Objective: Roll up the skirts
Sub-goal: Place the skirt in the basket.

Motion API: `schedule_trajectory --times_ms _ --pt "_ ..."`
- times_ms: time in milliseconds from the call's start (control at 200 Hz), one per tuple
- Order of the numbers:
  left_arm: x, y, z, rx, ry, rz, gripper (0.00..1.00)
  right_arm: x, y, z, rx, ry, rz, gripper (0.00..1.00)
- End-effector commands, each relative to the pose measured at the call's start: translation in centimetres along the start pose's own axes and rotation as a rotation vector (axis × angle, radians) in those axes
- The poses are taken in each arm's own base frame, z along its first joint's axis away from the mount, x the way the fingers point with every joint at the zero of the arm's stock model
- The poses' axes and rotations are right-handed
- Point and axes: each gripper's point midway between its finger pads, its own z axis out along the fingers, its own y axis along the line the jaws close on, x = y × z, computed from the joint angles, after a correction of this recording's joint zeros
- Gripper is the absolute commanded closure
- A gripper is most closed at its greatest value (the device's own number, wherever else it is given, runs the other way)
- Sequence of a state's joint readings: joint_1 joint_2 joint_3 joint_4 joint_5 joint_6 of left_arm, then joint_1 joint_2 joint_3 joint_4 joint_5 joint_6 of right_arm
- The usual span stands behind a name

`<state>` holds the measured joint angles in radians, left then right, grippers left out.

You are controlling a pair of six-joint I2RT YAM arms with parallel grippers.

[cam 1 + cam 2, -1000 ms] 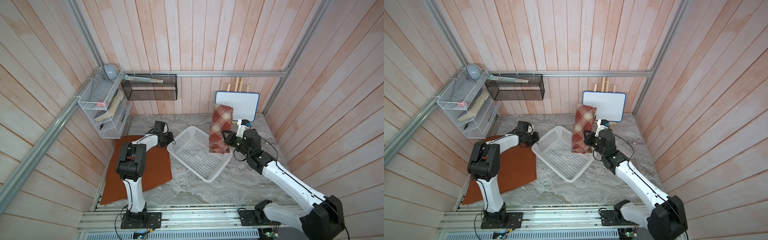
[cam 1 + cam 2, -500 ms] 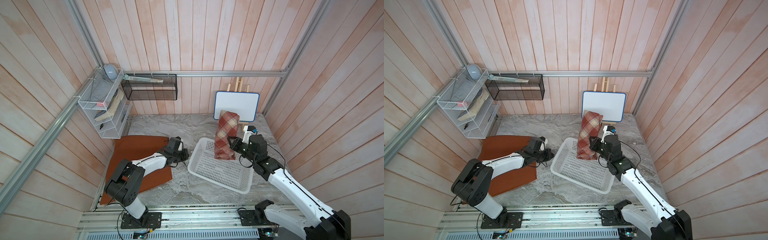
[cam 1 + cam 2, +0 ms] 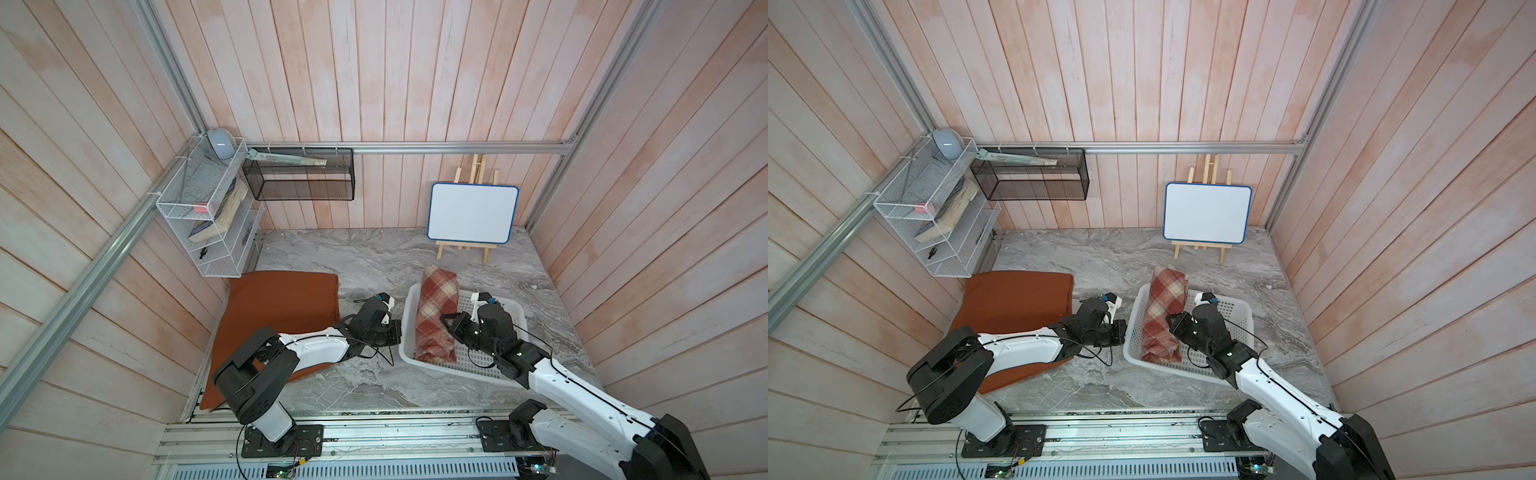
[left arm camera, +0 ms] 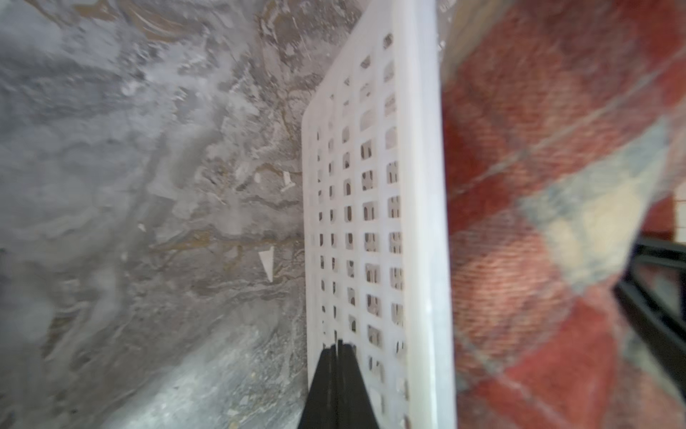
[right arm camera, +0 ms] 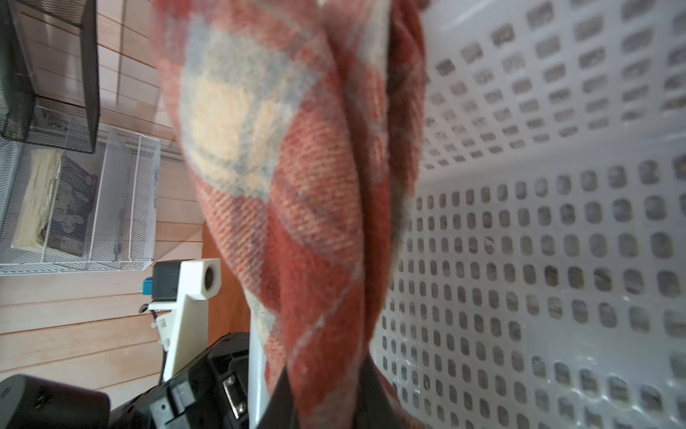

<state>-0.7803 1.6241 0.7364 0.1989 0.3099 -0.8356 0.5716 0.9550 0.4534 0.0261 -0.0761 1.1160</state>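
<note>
The red-and-cream plaid skirt [image 3: 435, 316] [image 3: 1162, 316] is rolled into a long bundle. It lies along the left side of the white perforated basket [image 3: 512, 312] [image 3: 1239, 308], its far end over the rim. My right gripper [image 3: 448, 326] [image 3: 1173, 325] [image 5: 326, 393] is shut on the plaid skirt [image 5: 297, 185] near its middle. The rust-orange skirt [image 3: 278, 303] [image 3: 1013, 299] lies flat at the left, partly under my left arm. My left gripper [image 3: 397, 332] [image 3: 1123, 330] [image 4: 338, 347] is shut, its tips at the outer side of the basket's [image 4: 419, 185] left wall.
A whiteboard on a small wooden easel [image 3: 473, 213] stands at the back right. A white wire shelf [image 3: 208, 216] hangs on the left wall and a black mesh bin [image 3: 299, 178] on the back wall. Wooden walls close in three sides.
The basket has slid right and toward the front and turned, with my left gripper at its left side. My right gripper has come forward and down with the plaid roll, which now lies in the basket.
</note>
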Motion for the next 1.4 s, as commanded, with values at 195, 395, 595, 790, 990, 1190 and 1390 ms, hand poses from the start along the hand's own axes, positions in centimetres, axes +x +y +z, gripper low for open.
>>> schedule_trajectory --times_ms 195,395,595,790,990,1190,1390 --pt "-0.7 -0.8 0.1 0.035 -0.037 -0.003 1.00 1.3 -1.6 0.0 -0.006 0.013 0.139 1.00" --pt "-1.1 -1.5 0.7 0.048 -0.035 0.012 1.00 2.9 -4.4 0.8 0.078 0.051 0.115 1.00" --pt "-1.7 -2.1 0.9 0.054 -0.035 0.030 1.00 4.1 -6.2 2.4 0.154 0.114 0.072 1.00" --pt "-2.3 -2.8 0.6 0.051 -0.051 0.052 1.00 3.4 -7.0 3.2 0.224 0.097 -0.015 1.00" --pt "-2.5 -3.1 0.7 0.060 -0.044 0.058 1.00 5.4 -8.3 4.5 0.255 0.202 -0.040 1.00" --pt "-2.8 -3.5 0.5 0.063 -0.047 0.068 1.00 5.9 -8.4 4.2 0.283 0.241 -0.073 0.73" --pt "-2.8 -3.9 0.1 0.071 -0.050 0.065 1.00 2.3 -6.1 1.9 0.307 0.111 -0.188 0.49"
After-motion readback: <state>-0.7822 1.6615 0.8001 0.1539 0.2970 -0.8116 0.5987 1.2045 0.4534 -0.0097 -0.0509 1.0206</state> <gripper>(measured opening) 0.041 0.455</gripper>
